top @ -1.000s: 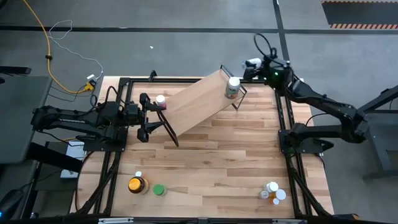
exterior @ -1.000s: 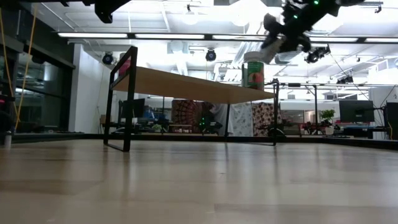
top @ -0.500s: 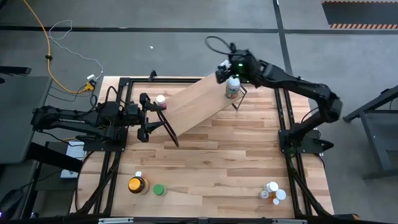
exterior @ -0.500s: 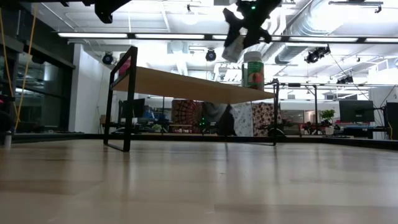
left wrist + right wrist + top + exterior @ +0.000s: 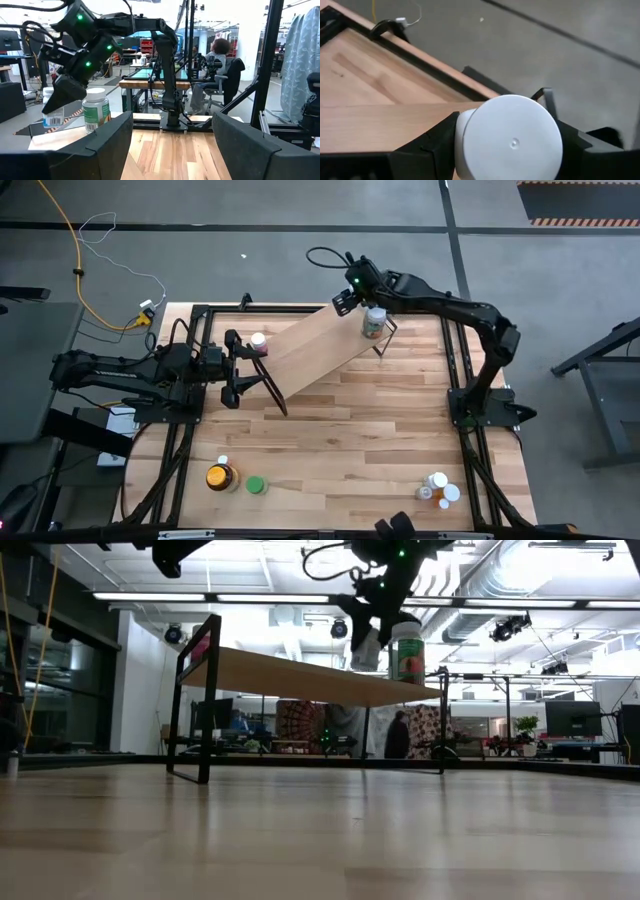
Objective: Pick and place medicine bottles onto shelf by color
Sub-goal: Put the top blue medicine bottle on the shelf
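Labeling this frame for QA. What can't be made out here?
- Held bottle: the right wrist view shows only its white cap; the label is hidden.
- Right gripper: high view, the arm covers the grip.
- Cluster of small bottles: high view, too small to count or read.
- Pink-capped bottle: low view, shelf frame hides most of it.
- Left gripper: fingertips cut off by the frame edge.

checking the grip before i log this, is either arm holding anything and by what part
The right gripper holds a white-capped bottle, its fingers on either side just below the cap. The left gripper holds nothing.
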Robot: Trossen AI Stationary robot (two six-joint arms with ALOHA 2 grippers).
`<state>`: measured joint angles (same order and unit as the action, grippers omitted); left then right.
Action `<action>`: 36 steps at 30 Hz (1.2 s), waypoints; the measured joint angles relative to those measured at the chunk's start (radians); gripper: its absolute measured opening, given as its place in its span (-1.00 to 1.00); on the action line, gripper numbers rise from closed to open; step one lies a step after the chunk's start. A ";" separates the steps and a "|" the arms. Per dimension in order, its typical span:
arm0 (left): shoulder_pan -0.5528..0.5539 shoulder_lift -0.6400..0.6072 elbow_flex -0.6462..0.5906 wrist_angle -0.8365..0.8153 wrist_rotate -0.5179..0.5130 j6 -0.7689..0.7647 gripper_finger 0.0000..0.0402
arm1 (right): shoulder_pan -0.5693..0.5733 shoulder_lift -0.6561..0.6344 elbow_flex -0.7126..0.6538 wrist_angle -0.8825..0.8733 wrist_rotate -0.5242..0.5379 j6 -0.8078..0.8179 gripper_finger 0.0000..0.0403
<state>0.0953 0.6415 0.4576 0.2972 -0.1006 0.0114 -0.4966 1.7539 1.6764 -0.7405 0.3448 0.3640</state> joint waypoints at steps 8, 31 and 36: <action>0.000 0.000 0.000 -0.001 0.000 0.000 0.30 | -0.043 0.002 -0.009 -0.027 -0.069 0.028 0.08; 0.000 0.000 0.000 0.000 0.001 0.000 0.30 | -0.053 0.035 -0.011 -0.081 -0.114 -0.005 0.13; 0.000 0.000 0.000 0.000 0.001 0.000 0.30 | -0.053 0.035 -0.011 -0.090 -0.113 -0.006 0.17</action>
<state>0.0953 0.6413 0.4576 0.2968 -0.1001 0.0116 -0.5495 1.7893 1.6650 -0.8303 0.2314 0.3576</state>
